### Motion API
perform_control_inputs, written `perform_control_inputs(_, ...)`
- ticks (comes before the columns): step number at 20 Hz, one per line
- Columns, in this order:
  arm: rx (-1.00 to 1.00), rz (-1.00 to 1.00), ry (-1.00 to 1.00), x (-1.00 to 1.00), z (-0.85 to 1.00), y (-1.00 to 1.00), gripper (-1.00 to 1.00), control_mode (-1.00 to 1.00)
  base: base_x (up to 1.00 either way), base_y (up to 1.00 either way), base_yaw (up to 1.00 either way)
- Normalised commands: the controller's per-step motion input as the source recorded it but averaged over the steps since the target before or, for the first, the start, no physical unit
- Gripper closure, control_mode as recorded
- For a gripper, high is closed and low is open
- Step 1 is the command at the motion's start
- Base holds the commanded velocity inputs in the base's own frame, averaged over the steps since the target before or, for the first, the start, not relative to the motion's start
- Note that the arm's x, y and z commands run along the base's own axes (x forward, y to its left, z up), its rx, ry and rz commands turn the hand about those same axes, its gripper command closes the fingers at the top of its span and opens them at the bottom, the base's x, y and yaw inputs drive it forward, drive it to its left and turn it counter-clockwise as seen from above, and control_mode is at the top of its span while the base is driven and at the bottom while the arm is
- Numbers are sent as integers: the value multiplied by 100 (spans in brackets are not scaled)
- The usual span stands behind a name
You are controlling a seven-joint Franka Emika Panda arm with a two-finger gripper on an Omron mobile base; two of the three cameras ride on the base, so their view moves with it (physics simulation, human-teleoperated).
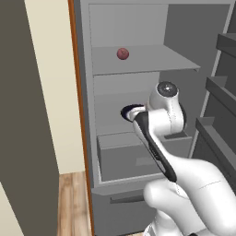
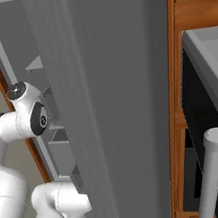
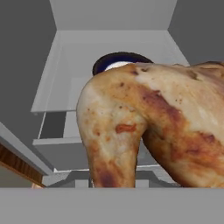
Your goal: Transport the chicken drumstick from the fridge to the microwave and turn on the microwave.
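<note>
The chicken drumstick (image 3: 148, 127) looms golden-brown and mottled right in front of the hand camera, so close that the gripper looks clamped shut on it, though the fingertips themselves are covered by the meat and the hold is a judgement from how it hangs there. Behind it lies a dark-rimmed plate (image 3: 114, 62) with a white centre on a light grey shelf inside the fridge (image 1: 138, 62), and the left base view shows the arm reaching in at that middle shelf. On the shelf above sits a small reddish ball (image 1: 122, 54) (not part of the job). The step in hand appears to be lifting the drumstick clear of the fridge; next the arm must draw back past the drawer below without knocking it, then carry the meat to the microwave. The right base view is mostly blocked by the grey fridge door (image 2: 115, 105).
</note>
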Motion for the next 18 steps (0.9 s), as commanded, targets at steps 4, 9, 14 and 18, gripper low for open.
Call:
perform_control_inputs(4, 1, -4, 2, -36, 13, 3, 100, -100, 0, 0, 0)
perform_control_inputs(9, 0, -4, 3, -33, 10, 2, 100, -100, 0, 0, 0)
perform_control_inputs(14, 1, -4, 3, -36, 13, 0, 100, -100, 0, 0, 0)
perform_control_inputs(18, 1, -2, 4, -30, 12, 0, 100, -100, 0, 0, 0)
